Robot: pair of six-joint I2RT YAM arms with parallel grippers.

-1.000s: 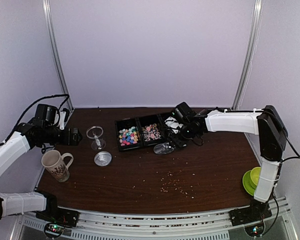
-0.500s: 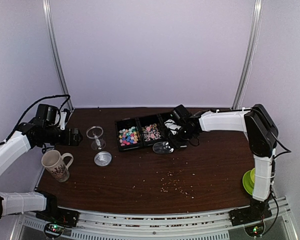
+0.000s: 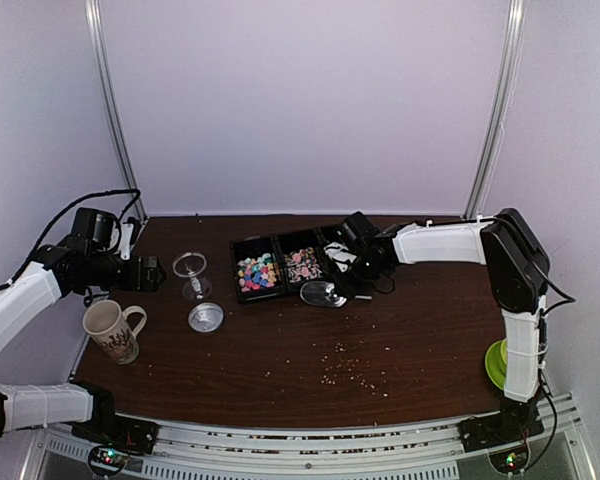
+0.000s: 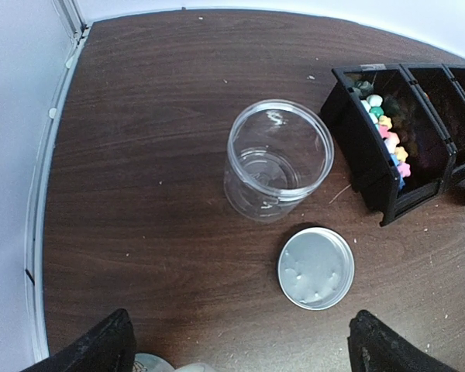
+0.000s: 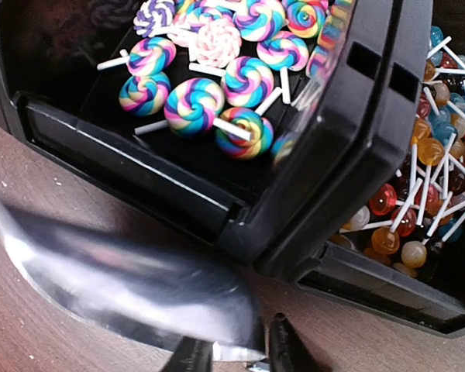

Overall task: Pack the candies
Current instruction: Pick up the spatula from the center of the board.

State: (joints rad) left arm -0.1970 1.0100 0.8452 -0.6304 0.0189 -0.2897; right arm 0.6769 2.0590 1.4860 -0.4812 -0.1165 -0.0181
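Right wrist view shows the right gripper with its fingers pinched on the rear of a shiny metal scoop. The scoop's bowl lies low over the table, just in front of the black three-bin tray. It faces the bin of swirl lollipops, next to the bin of ball lollipops. The candies, small multicoloured stars, sit in the leftmost bin, near the scoop but one compartment over. Further left the clear jar stands upright and open, with its metal lid lying flat just beside it. The left gripper hangs above them with fingers spread wide, holding nothing. The step in hand looks like loading the scoop, and doing it well probably means sliding leftward along the tray front until the bowl faces the star bin. The tip should then dip over the low front lip and push shallowly under the heap rather than stabbing down into it. A hard push could shove the tray back, so the entry wants to be gentle. The bowl should come level before it lifts, or the stars will likely roll off. A firm pinch matters because a loaded scoop may twist between the fingers, and the carry to the jar should stay low and end over the middle of its mouth
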